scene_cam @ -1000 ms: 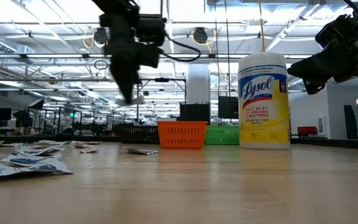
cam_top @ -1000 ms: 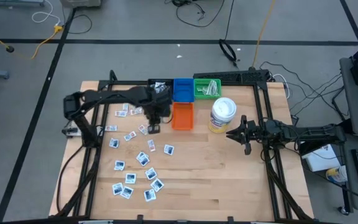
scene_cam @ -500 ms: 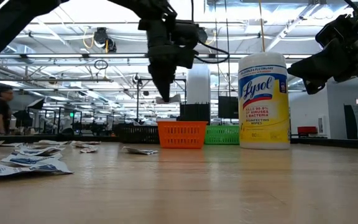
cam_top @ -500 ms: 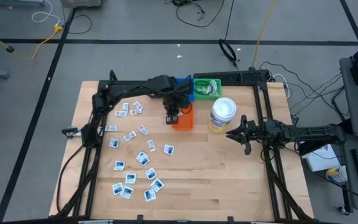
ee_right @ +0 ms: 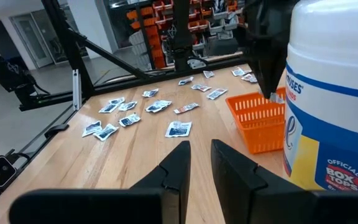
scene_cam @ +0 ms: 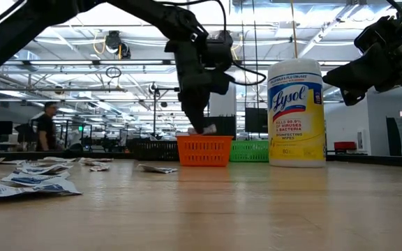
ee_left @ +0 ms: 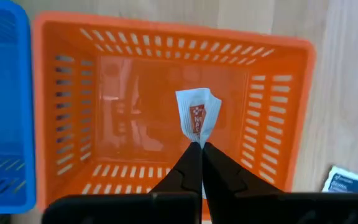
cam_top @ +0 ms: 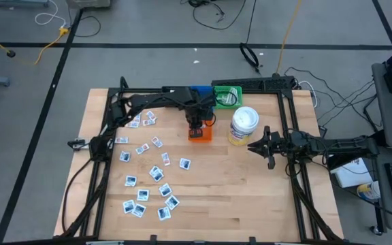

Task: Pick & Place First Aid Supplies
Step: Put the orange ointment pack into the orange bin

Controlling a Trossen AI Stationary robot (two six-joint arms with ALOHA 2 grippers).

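My left gripper point(ee_left: 199, 148) hangs over the orange basket point(cam_top: 200, 129), shut on a small white packet with red print point(ee_left: 197, 116); in the low view the gripper point(scene_cam: 199, 130) stands just at the basket's rim point(scene_cam: 204, 139). Many white packets point(cam_top: 148, 173) lie flat and scattered on the table's left half. My right gripper point(cam_top: 253, 145) waits right of the wipes canister, above the table, its fingers a little apart point(ee_right: 199, 155). My left gripper pinches the red-print packet by one edge point(ee_left: 197, 140) between its two fingertips, coming from above and pointing down. The packet is lifted clear and sticks out below the fingers, slightly curled, above the orange basket's floor.
A blue basket point(cam_top: 199, 96) and a green basket point(cam_top: 227, 95) with pale strips stand at the far edge behind the orange one. A yellow Lysol wipes canister point(cam_top: 243, 126) stands right of the orange basket. Free wood lies near and right.
My left gripper has carried the packet from the scattered packets toward the table's right, over the orange basket, and then come down to the basket's rim. It has stayed shut on the packet.
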